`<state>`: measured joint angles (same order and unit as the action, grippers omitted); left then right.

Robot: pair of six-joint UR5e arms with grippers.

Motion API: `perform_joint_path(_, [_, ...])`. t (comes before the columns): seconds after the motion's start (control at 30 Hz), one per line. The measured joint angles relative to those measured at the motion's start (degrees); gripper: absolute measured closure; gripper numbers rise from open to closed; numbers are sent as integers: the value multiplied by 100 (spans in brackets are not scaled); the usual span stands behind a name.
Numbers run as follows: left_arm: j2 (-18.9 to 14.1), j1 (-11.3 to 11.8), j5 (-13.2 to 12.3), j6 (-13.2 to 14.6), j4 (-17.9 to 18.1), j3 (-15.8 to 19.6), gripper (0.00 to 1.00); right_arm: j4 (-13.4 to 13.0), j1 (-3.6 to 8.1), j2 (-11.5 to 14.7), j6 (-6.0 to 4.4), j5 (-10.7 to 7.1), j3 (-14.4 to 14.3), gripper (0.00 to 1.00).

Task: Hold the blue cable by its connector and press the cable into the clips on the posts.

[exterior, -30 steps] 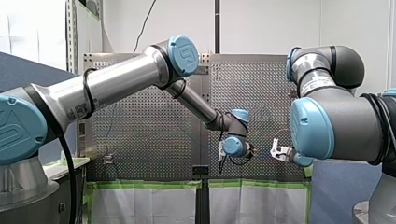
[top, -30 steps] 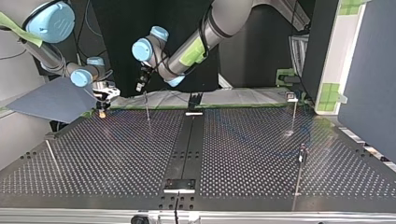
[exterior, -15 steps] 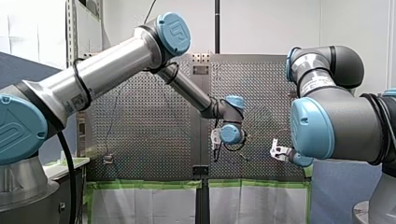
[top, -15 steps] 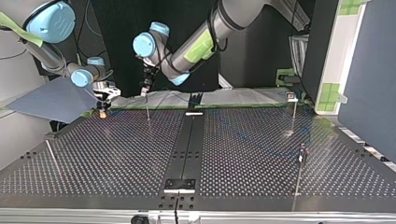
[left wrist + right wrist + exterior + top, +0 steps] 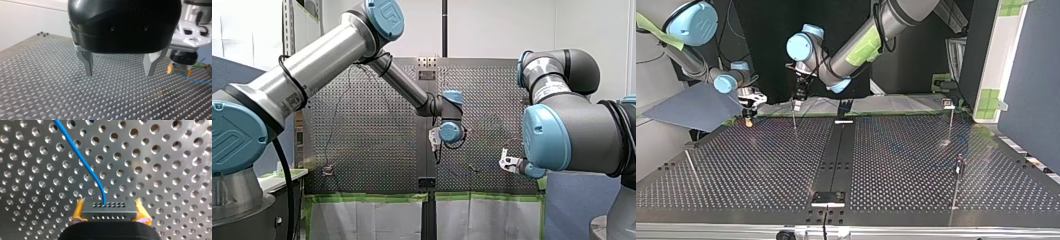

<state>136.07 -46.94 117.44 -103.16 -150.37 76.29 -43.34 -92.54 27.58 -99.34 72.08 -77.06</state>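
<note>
**Perforated table**: the largest surface, standing upright behind both my grippers. Both work close to its lower edge, and open plate stretches above them to the upper edge.

**My left arm** reaches past the middle. My left gripper hangs by the tip of a thin post; I cannot tell whether they touch. In the left wrist view its metal fingers are spread wide with nothing between them. Bare plate runs behind and beyond them to a pale edge.

**My right arm** holds my right gripper in front of the table, just beside my left gripper and apart from it. Its yellow pads pinch the connector from both sides, and the connector's perforated face is turned toward the plate.

**The blue cable** leaves the middle of that face and curves away ahead of my right gripper across the holes.

**Further posts:** a further post and another post stand well apart from both grippers, on my left arm's side. I cannot tell whether any clip holds the cable.
</note>
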Motion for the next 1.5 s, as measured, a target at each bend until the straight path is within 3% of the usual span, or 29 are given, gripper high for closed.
perform_joint_path(0.43, [-744, 204, -262, -338, 594, 744, 0, 34, -51, 0, 9, -1, -1, 100])
perform_joint_path(1.0, [-1705, 238, -509, -539, 1325, 1703, 0, 22, -72, 0, -4, 0, 1, 100])
perform_joint_path(1.5, [-2569, 276, -522, -655, 2107, 2567, 0, 16, -152, 1, -5, -1, 9, 100])
